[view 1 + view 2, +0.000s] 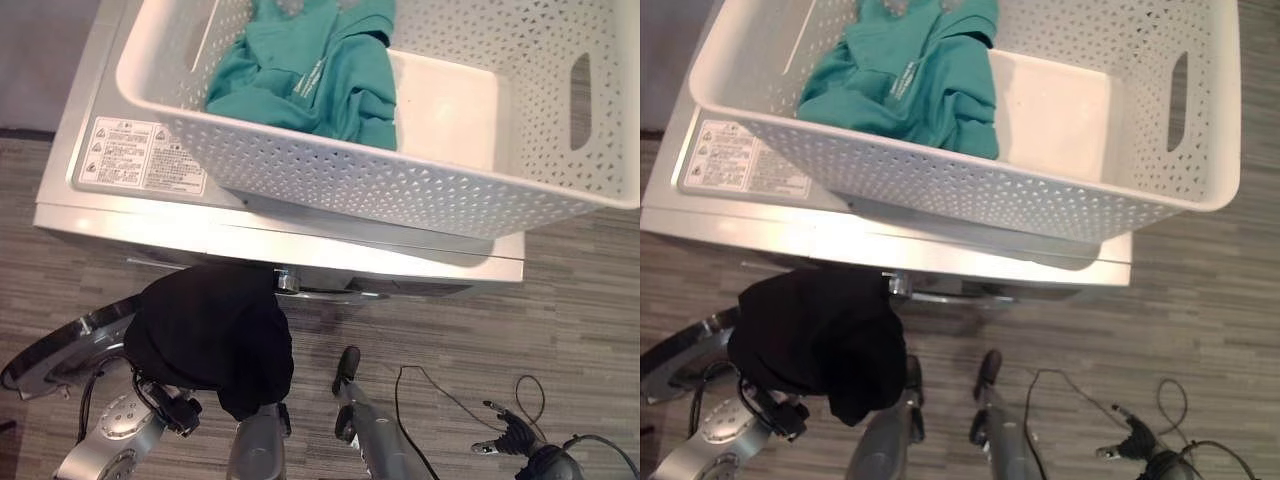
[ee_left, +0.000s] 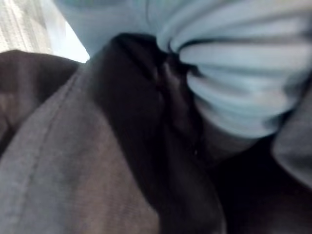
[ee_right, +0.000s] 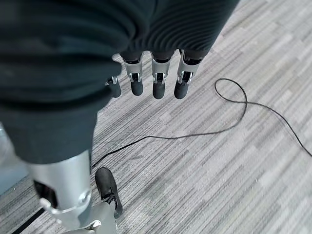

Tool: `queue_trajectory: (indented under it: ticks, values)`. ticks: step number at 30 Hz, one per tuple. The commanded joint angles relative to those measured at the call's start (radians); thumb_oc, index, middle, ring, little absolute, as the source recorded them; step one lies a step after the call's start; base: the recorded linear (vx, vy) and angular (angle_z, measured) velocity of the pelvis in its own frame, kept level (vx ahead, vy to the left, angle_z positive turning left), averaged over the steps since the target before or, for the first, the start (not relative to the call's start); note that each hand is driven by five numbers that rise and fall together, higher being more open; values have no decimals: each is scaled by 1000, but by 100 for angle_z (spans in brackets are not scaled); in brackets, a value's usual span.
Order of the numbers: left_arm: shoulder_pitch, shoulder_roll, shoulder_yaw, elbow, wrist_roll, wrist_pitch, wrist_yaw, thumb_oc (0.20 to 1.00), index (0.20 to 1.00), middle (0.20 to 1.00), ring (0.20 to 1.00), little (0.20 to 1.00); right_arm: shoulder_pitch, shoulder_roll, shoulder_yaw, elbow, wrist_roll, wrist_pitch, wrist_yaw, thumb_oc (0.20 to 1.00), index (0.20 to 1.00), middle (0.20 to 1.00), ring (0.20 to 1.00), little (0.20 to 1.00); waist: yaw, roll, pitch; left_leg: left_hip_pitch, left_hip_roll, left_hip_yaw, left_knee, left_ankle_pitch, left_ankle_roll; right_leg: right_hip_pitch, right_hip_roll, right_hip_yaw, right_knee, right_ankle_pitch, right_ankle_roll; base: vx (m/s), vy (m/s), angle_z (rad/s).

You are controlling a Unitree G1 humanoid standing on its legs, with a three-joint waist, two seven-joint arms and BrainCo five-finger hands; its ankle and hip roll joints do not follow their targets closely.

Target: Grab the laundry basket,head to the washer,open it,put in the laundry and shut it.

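The black garment (image 1: 212,335) hangs in a bunched mass just in front of the washer (image 1: 280,240), below its front edge and above the open door (image 1: 55,355), which swings out low at the robot's left. The left arm comes up from the lower left into the underside of this cloth. In the left wrist view dark fabric (image 2: 97,161) lies in folds right over the camera, next to a pale ribbed surface that I cannot identify; the left hand's fingers are buried in the cloth, so whether they curl round it or lie straight cannot be told.

One more piece of laundry shows: a single teal garment (image 1: 305,65), crumpled in the left part of the laundry basket (image 1: 400,190), well apart from either hand. There is one basket, white and perforated, with a slot handle in its right wall, and it sits on top of the washer with its right end overhanging. One white warning label (image 1: 140,155) lies on the washer's top at the left, beside the basket.

The right hand (image 3: 153,80) hangs over the grey striped floor (image 3: 234,185), far from the laundry. Its fingers point down, roughly straight and slightly spread, holding and touching nothing.
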Motion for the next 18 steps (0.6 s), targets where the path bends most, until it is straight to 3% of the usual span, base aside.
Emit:
queue_trajectory:
  ticks: [1, 10, 18]
  values:
    - [26, 8, 8, -66, -8, -52, -3, 200, 200, 200, 200, 200, -1, -39, 10, -14, 13, -13, -10, 1000, 1000, 1000, 1000, 1000, -5, -26, -25, -70, -24, -72, 8, 58, -10, -2, -59, 35, 155, -96, 81, 45, -112, 18]
    - [130, 43, -19, -16, 30, -28, -33, 200, 200, 200, 200, 200, -23, -46, 40, 7, 33, -18, -7, 1000, 1000, 1000, 1000, 1000, 20, 0, -55, -29, -20, -111, -95, 120, -26, 18, -37, -24, 187, -152, 62, 10, -45, 21]
    - [40, -6, -122, 81, 123, -30, 21, 200, 200, 200, 200, 200, -73, -47, 60, -93, 107, -34, -15, 1000, 1000, 1000, 1000, 1000, 10, -15, -18, -83, -9, -128, -62, 118, -18, -60, -32, -54, 277, -178, 50, -46, -40, 20]
